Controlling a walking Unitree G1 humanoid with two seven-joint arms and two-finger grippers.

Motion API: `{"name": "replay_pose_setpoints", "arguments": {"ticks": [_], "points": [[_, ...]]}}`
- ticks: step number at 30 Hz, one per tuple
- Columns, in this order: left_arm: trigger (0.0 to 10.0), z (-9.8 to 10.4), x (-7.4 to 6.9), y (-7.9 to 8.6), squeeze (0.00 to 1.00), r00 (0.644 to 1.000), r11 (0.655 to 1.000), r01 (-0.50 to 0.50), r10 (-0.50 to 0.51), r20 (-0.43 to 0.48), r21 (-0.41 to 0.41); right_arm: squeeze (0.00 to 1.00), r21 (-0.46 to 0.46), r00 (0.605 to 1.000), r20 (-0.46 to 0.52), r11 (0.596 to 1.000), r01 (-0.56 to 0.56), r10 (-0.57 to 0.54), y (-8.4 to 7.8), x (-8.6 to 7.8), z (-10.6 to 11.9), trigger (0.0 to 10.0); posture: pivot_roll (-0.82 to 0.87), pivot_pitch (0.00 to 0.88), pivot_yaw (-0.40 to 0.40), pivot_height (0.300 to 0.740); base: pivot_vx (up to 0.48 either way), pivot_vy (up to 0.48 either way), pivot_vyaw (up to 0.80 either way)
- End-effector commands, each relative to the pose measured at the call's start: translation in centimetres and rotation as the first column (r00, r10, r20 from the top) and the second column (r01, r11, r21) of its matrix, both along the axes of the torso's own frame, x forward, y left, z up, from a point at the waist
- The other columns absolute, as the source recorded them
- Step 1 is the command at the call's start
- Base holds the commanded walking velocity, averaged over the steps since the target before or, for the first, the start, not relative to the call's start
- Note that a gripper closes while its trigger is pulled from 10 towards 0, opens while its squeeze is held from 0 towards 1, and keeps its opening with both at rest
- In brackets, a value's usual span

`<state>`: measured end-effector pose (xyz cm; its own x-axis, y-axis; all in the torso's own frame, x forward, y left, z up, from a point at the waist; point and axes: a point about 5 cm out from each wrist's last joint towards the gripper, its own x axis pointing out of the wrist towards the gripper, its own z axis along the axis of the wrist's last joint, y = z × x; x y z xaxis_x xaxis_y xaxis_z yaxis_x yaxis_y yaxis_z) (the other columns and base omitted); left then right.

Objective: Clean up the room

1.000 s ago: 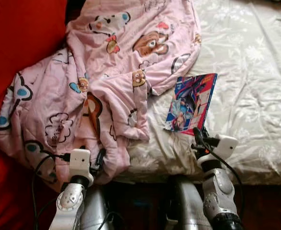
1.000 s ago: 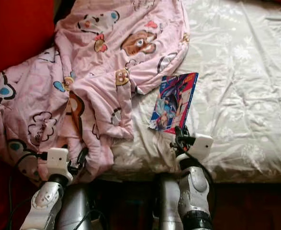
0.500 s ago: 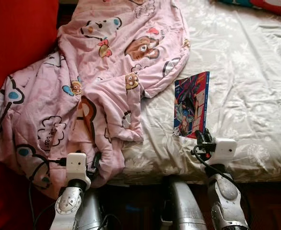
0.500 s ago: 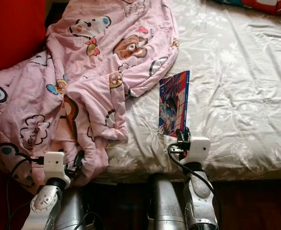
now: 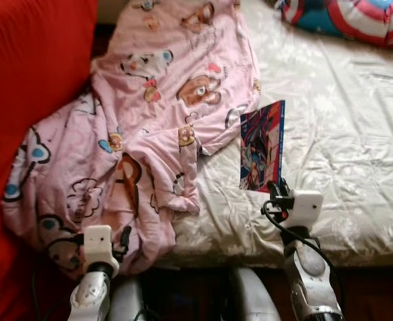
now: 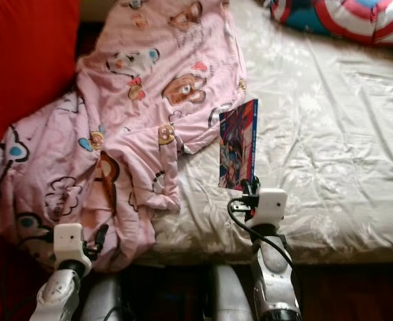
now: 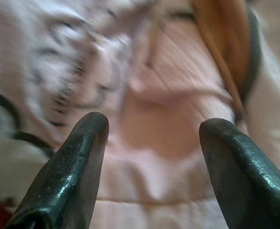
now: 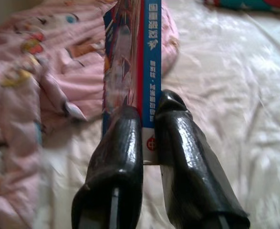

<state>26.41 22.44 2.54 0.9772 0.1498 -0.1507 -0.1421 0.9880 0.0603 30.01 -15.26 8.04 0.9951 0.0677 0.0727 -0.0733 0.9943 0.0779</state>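
On the white bed [image 5: 357, 147], the right hand [image 5: 276, 194] clamps the book [image 5: 262, 146] on edge, long axis pointing away; left hand [image 7: 151, 143] gapes.

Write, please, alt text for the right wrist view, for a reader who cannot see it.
The right gripper is shut on a thin colourful book, held edge-on above a pale floral bed sheet. A crumpled pink cartoon-print blanket lies beside it.

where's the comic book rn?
Pinched at its near edge by the right gripper, the comic book is held over the pale bedsheet, just right of the pink cartoon blanket.
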Motion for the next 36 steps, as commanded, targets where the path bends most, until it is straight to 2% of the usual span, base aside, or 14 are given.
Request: {"name": "replay_pose_setpoints", "arguments": {"ticks": [1, 4, 7, 8, 11, 13, 17, 20, 23, 27, 33, 36], "points": [[10.0, -1.7, -1.3, 0.7, 0.0, 0.996, 0.999, -0.045, 0.043, -0.076, -0.015, 0.0, -0.003, 0.999, 0.042, 1.0, 0.002, -0.002, 0.0, 0.2, 0.8, 10.0, 0.01, 0.202, -0.087, 0.733, 0.0, 0.0, 0.0], [10.0, -2.5, -1.6, 0.8, 0.0, 0.992, 0.998, -0.052, 0.05, -0.115, -0.02, 0.0, 0.004, 0.999, 0.034, 1.0, 0.012, -0.012, -0.2, 0.2, 0.7, 10.0, 0.01, 0.203, -0.089, 0.733, 0.0, 0.0, 0.0], [10.0, -3.9, -2.1, 0.5, 0.0, 0.978, 0.999, -0.034, 0.028, -0.206, -0.023, 0.0, 0.003, 0.999, 0.019, 1.0, 0.027, -0.027, -0.4, 0.2, 0.3, 10.0, 0.01, 0.201, -0.091, 0.733, 0.0, 0.0, 0.0], [10.0, -3.9, -2.1, 0.5, 0.0, 0.978, 0.999, -0.034, 0.028, -0.206, -0.023, 0.0, 0.003, 0.999, 0.019, 1.0, 0.027, -0.027, -0.4, 0.2, 0.3, 10.0, 0.01, 0.201, -0.091, 0.733, 0.0, 0.0, 0.0], [10.0, -5.1, -2.5, 0.5, 0.0, 0.955, 0.999, -0.037, 0.024, -0.296, -0.036, 0.0, 0.002, 0.999, 0.006, 0.999, 0.039, -0.039, -0.4, 0.5, 0.1, 10.0, 0.0, 0.182, -0.096, 0.733, 0.0, 0.0, 0.0], [10.0, -6.0, -3.0, 0.4, 0.0, 0.929, 0.998, -0.043, 0.026, -0.369, -0.037, 0.0, 0.02, 0.999, 0.0, 0.998, 0.052, -0.052, -0.4, 0.6, 0.0, 10.0, 0.0, 0.16, -0.105, 0.733, 0.0, 0.0, 0.0], [10.0, -7.0, -3.7, 0.2, 0.0, 0.889, 0.998, -0.036, 0.009, -0.458, -0.05, 0.0, 0.011, 0.998, 0.012, 0.998, 0.055, -0.055, -0.6, 0.6, 0.1, 10.0, -0.01, 0.147, -0.102, 0.733, 0.0, 0.0, 0.0], [10.0, -8.3, -5.4, 0.3, 0.0, 0.837, 0.999, -0.04, 0.017, -0.546, -0.031, 0.0, 0.003, 0.998, 0.021, 0.998, 0.058, -0.058, -0.6, 0.7, 0.3, 10.0, -0.01, 0.149, -0.099, 0.733, 0.0, 0.0, 0.0], [10.0, -8.9, -6.4, 0.6, 0.0, 0.815, 0.996, -0.078, 0.046, -0.577, -0.03, 0.0, -0.004, 0.998, 0.03, 0.999, 0.049, -0.049, -0.3, 0.7, 0.4, 10.0, -0.02, 0.168, -0.099, 0.733, 0.0, 0.0, 0.0], [10.0, -9.2, -6.8, 0.3, 0.0, 0.813, 0.994, -0.1, 0.057, -0.58, -0.043, 0.0, 0.002, 0.999, 0.019, 0.999, 0.049, -0.049, 0.0, 0.4, 0.1, 10.0, -0.02, 0.181, -0.1, 0.733, 0.0, 0.0, 0.0], [10.0, -9.4, -7.1, 0.0, 0.0, 0.804, 0.996, -0.083, 0.047, -0.593, -0.033, 0.0, 0.017, 0.998, 0.012, 0.998, 0.055, -0.055, 0.1, 0.5, 0.1, 10.0, -0.02, 0.189, -0.103, 0.733, 0.0, 0.0, 0.0], [10.0, -9.5, -7.2, -0.1, 0.0, 0.803, 0.996, -0.082, 0.047, -0.594, -0.032, 0.0, 0.095, 0.997, 0.003, 0.992, 0.082, -0.083, -0.3, 0.6, 0.2, 10.0, -0.02, 0.199, -0.108, 0.733, 0.0, 0.0, -0.26]]}}
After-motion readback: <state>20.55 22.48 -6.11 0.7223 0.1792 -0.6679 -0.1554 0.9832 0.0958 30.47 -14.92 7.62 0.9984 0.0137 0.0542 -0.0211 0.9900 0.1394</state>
